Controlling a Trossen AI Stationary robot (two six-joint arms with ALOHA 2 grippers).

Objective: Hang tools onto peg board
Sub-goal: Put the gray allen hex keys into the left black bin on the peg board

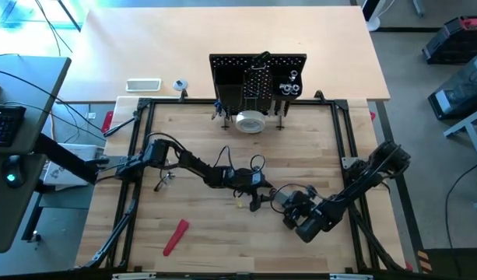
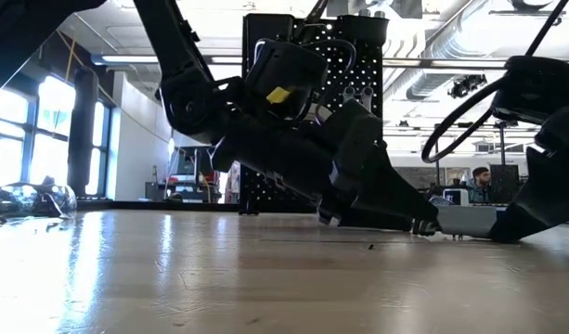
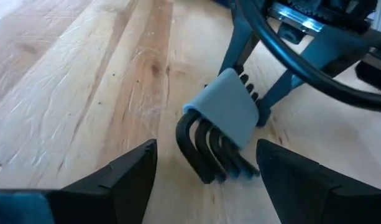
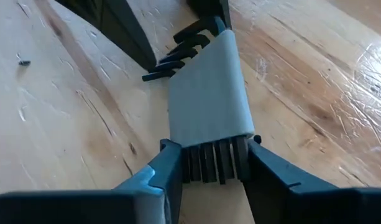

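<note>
The thing being handled is a set of black hex keys (image 4: 206, 106) held in a pale grey holder, lying flat on the wooden surface (image 1: 222, 241) well in front of the peg board (image 1: 257, 78).

The right gripper (image 4: 210, 163) is at one end of the set, with its two fingers on either side of the straight key ends just below the holder. The fingers touch or nearly touch the outer keys, so it is pinching the set or close to it. The left gripper (image 3: 206, 163) faces the bent ends of the same set (image 3: 218, 134), its fingers spread wide on either side and not touching the keys.

From above, both grippers meet in front of the peg board, slightly to its right, the left one (image 1: 250, 187) arriving from the left and the right one (image 1: 278, 198) from the right.

The peg board stands upright at the far edge of the surface with a white tape roll (image 1: 250, 121) at its foot. A red-handled tool (image 1: 175, 236) lies well in front of the board, to the left.
</note>
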